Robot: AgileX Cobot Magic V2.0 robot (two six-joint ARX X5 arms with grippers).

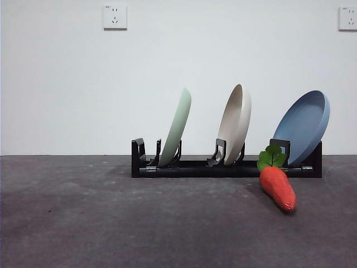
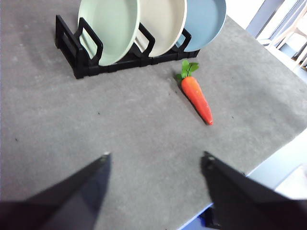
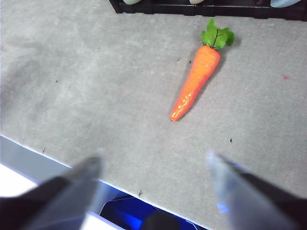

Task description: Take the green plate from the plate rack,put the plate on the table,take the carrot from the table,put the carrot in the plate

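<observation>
The green plate (image 1: 177,127) stands on edge in the leftmost slot of the black plate rack (image 1: 226,166) at the back of the table (image 1: 111,223). It also shows in the left wrist view (image 2: 109,26) in the rack (image 2: 79,52). The carrot (image 1: 276,183) lies on the table in front of the rack's right end, leaves toward the rack; it shows in both wrist views (image 2: 196,94) (image 3: 196,79). My left gripper (image 2: 156,160) is open and empty, well short of the rack. My right gripper (image 3: 156,160) is open and empty above the table's near edge, short of the carrot.
A beige plate (image 1: 235,124) and a blue plate (image 1: 304,125) stand in the rack's middle and right slots. The table's edge (image 3: 57,163) runs just under my right gripper. Two wall sockets (image 1: 115,17) sit on the white wall behind.
</observation>
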